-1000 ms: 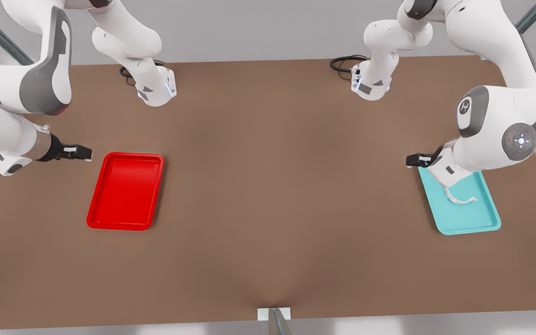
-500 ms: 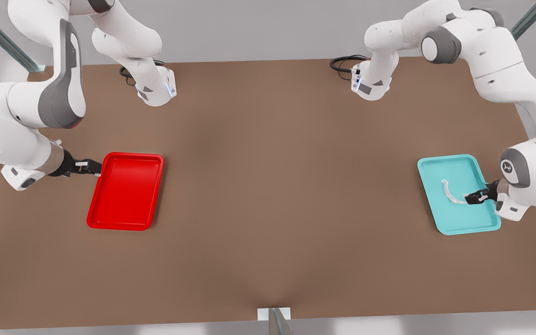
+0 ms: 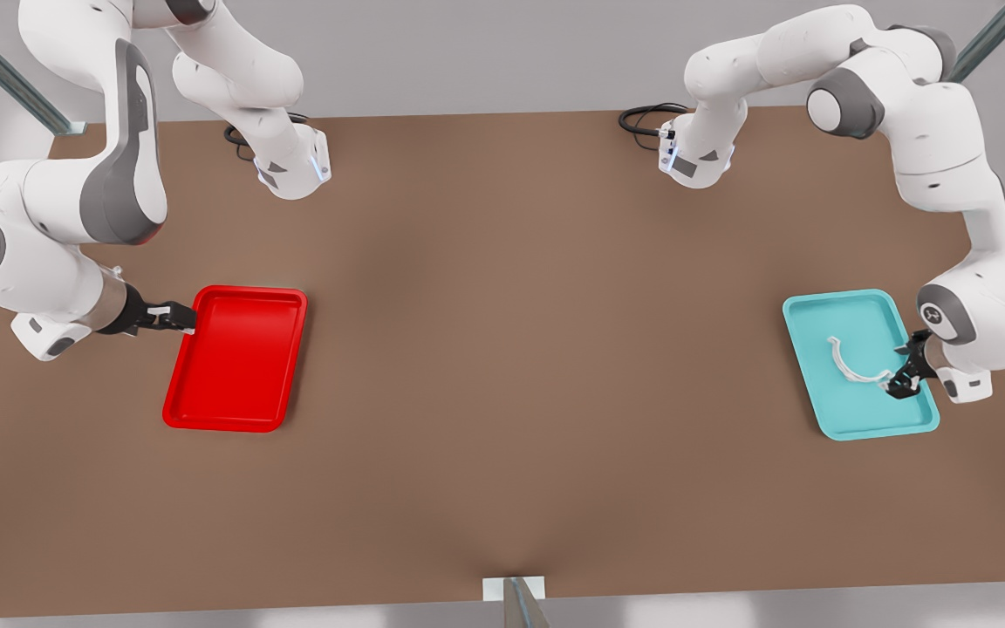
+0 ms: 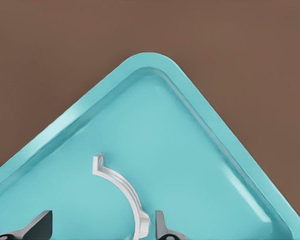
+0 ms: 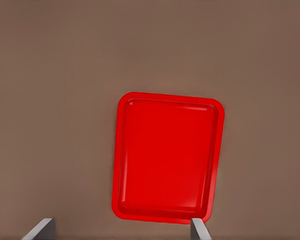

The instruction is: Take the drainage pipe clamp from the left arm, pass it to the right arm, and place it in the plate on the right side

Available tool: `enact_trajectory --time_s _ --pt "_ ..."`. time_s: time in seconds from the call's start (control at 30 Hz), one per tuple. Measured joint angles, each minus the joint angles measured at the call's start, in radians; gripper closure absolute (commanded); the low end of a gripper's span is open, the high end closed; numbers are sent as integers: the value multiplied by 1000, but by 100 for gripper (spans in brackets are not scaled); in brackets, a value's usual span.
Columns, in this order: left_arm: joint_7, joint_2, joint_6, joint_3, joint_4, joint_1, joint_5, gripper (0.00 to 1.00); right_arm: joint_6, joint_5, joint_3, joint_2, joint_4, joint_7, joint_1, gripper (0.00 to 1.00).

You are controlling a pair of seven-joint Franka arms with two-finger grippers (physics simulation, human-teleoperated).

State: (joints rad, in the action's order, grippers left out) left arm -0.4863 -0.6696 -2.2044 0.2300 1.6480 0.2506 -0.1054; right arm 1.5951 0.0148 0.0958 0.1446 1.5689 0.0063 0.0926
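The drainage pipe clamp [image 3: 847, 366] [image 4: 122, 185], a thin white C-shaped strap, lies flat in the teal tray [image 3: 851, 318] [image 4: 190, 150] at the front view's right. My left gripper [image 3: 901, 377] [image 4: 101, 231] is low over that tray and open. One end of the clamp sits between its fingers, close to one fingertip [image 4: 162, 229]. The red plate [image 3: 236, 358] [image 5: 165, 155] lies at the front view's left with nothing in it. My right gripper [image 3: 175, 316] [image 5: 120, 232] hovers open at the plate's outer edge.
Both arm bases [image 3: 293, 166] [image 3: 694, 157] stand at the table's far edge with black cables [image 3: 642, 118] beside them. Bare brown tabletop [image 3: 520, 331] spans the wide gap between the two trays. A small metal bracket [image 3: 516, 593] sits at the near edge.
The left arm swung from the teal tray's far corner to its outer side and brought its gripper down around the clamp's end. The right gripper edged closer to the red plate.
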Motion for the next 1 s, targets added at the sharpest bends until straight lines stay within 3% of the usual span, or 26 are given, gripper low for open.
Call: enact_trajectory --time_s 0.57,0.6,0.63,0.87,1.0 --pt "-195 -56 -195 -49 92 51 -54 2 0 1 2 0 12 0 -5 0" --pt "-202 -58 -202 -51 92 54 -54 13 1 1 2 1 14 0 -6 0" --pt "-209 -58 -208 -54 92 58 -54 34 1 1 2 1 15 0 -6 0" --pt "-264 -57 -223 -64 90 69 -37 57 2 1 2 2 18 0 -5 0" --pt "-286 -53 -225 -64 90 69 -39 59 1 2 2 3 19 0 -5 0"
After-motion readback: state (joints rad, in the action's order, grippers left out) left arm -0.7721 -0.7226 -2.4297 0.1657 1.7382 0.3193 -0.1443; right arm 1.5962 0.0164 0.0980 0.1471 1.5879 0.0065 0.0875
